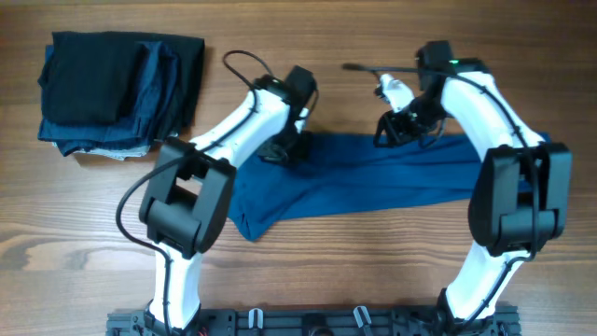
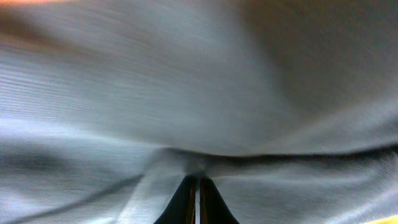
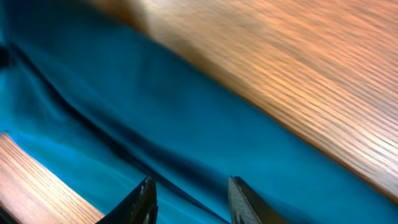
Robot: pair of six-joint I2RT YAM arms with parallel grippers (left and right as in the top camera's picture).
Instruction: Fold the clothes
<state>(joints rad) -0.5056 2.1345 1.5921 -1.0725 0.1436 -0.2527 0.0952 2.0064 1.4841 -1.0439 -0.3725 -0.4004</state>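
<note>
The clothes, one bright blue shirt (image 1: 373,177), lie in a long rumpled band across the middle of the table. My left gripper (image 1: 284,149) is down at the band's upper left edge. In the left wrist view its jaws (image 2: 198,182) stand shut, and the cloth (image 2: 186,93) puckers at their tips and fills the frame. My right gripper (image 1: 390,129) hovers at the band's upper edge further right. Its jaws (image 3: 190,185) are open just above the blue fabric (image 3: 155,118), with nothing between them.
A stack of folded black and dark navy garments (image 1: 117,89) sits at the back left. Bare wooden table (image 3: 298,74) lies beyond the shirt's far edge. A black cable (image 1: 244,62) loops behind the left arm.
</note>
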